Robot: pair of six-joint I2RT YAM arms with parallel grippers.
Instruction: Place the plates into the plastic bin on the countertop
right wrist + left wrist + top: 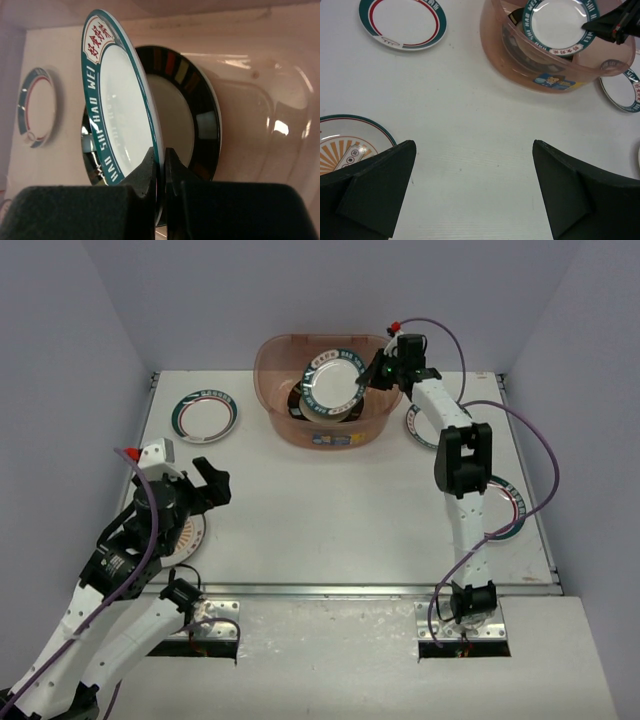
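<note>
R jaws are pinching the rim of a teal-rimmed lettered plate (333,383), closed tight on its edge. They're holding it tilted steeply, nearly on edge, in the mouth of the plastic bin (274,365). Beneath it in the bin, a dark-rimmed plate (200,110) is showing; can't tell how many more are lying under it. The bin is sitting at the far middle of the tabletop (330,510).

L jaws are hanging wide open w/ nothing between them, over the near-L part of the tabletop. An orange sunburst plate (340,145) is lying just beside the L finger (370,190), partly under the arm in the top view.

A teal & red ringed plate (205,414) is lying flat at far L, well apart from the bin. A second lettered plate (622,90) is lying just R of the bin. One more plate (508,502) is peeking out from behind the R arm near the R edge.
</note>
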